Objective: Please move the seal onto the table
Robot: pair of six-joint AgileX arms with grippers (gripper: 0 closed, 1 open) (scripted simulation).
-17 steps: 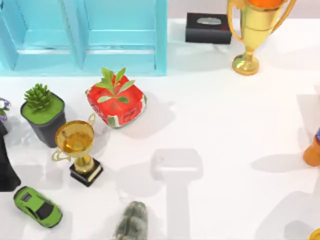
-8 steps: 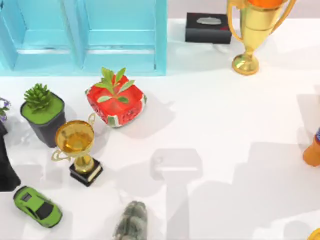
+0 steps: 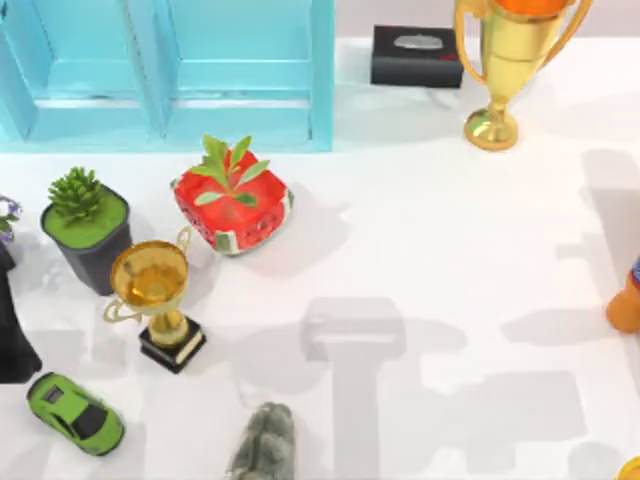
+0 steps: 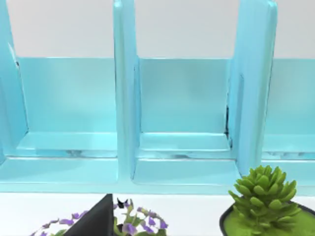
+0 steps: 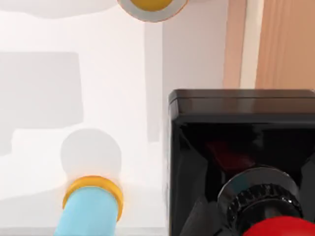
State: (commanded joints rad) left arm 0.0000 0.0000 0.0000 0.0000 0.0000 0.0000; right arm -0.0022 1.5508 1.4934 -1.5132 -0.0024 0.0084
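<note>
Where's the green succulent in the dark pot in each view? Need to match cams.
Top view: green succulent near the table's left edge, in front of the light-blue cabinet.
Left wrist view: succulent close up, in front of the cabinet's open compartments, with purple flowers alongside.
Right wrist view: faces the seal instead.
Shared landmark: the cabinet.

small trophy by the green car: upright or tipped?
Upright. In the top view the small trophy stands on its black base, gold cup opening facing up, between the green car and the dark succulent pot.

Light-blue cabinet [image 3: 170, 75] at the back, perhaps a wooden floor [image 5: 285, 44] beyond the edge
</note>
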